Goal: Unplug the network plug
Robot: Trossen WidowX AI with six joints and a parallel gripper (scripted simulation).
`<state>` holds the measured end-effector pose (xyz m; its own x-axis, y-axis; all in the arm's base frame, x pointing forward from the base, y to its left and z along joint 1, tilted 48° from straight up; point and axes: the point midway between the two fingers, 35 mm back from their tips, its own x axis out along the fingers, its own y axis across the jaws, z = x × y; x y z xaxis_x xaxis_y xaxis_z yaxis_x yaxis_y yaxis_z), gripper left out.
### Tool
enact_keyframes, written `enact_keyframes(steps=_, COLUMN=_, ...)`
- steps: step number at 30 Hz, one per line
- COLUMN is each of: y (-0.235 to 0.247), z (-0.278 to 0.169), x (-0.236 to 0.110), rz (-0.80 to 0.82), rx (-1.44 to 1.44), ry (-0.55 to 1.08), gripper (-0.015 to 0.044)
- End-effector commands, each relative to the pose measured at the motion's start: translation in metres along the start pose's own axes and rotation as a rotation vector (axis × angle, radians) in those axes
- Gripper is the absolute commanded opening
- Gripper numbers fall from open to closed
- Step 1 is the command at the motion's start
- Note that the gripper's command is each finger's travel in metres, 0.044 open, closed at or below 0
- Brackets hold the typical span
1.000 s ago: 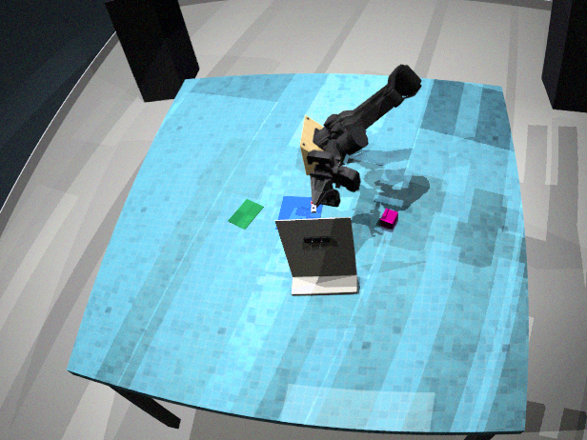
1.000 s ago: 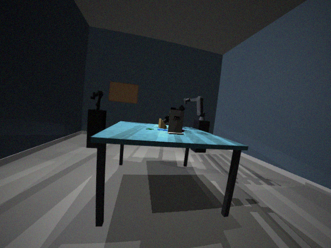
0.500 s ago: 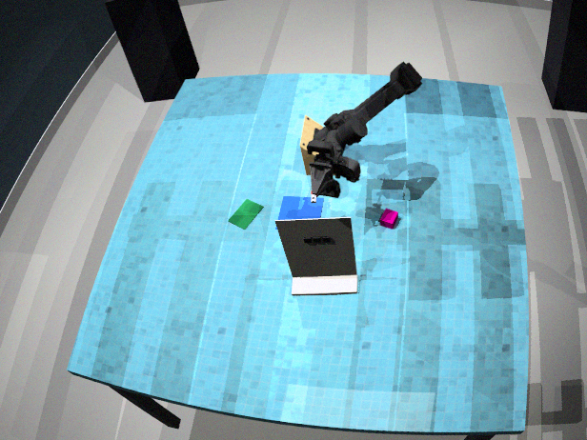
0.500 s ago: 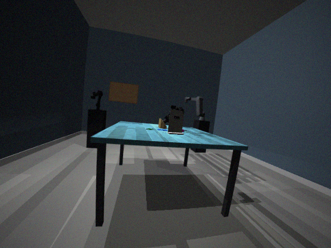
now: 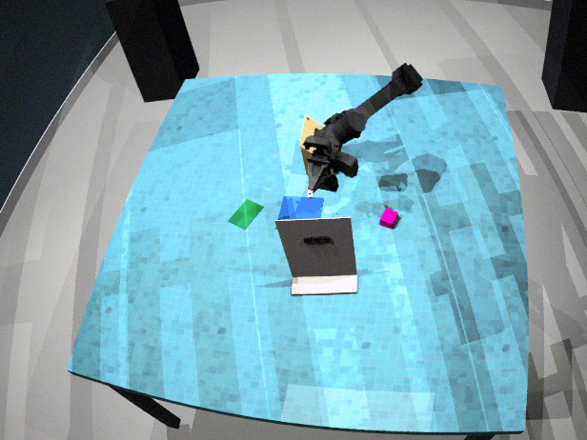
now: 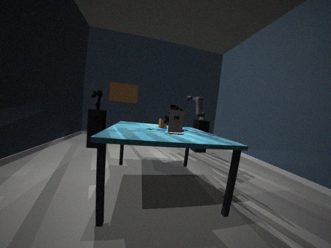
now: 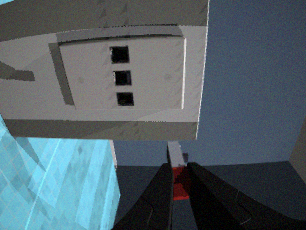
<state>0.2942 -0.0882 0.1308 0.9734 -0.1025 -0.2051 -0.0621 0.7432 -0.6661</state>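
My gripper (image 5: 311, 189) (image 7: 178, 176) is shut on the small grey plug (image 5: 310, 192) (image 7: 176, 154), whose red tab part (image 7: 180, 187) sits between the dark fingers. The plug is out of the socket and hangs in the air a short way from the upright grey panel (image 5: 316, 248) (image 7: 80, 75) (image 6: 175, 122). In the wrist view the panel's raised plate shows three dark square sockets (image 7: 123, 78), all empty. In the top view the gripper tip is over the far edge of a blue square patch (image 5: 297, 210) on the table, behind the panel.
A green patch (image 5: 246, 213) lies left of the blue one. A magenta cube (image 5: 389, 217) stands to the right. A tan wedge board (image 5: 309, 130) stands behind the arm. The panel rests on a white base (image 5: 324, 285). The table (image 5: 191, 286) is light blue.
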Motion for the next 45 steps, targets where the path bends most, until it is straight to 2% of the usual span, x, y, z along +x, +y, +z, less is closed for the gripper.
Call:
enact_keyframes(steps=1, y=0.011, z=-0.014, x=0.003, rz=0.074, rx=-0.004, ry=0.054, gripper=0.0)
enact_keyframes(steps=23, y=0.081, z=-0.078, x=-0.015, rz=0.534, rx=0.06, ry=0.297, gripper=0.0)
enact_keyframes(steps=39, y=0.123, z=-0.092, x=-0.052, rz=0.86, rx=0.196, ry=0.376, gripper=0.0)
enact_keyframes(steps=45, y=0.126, z=-0.092, x=-0.056, rz=0.889, rx=0.213, ry=0.379, gripper=0.0)
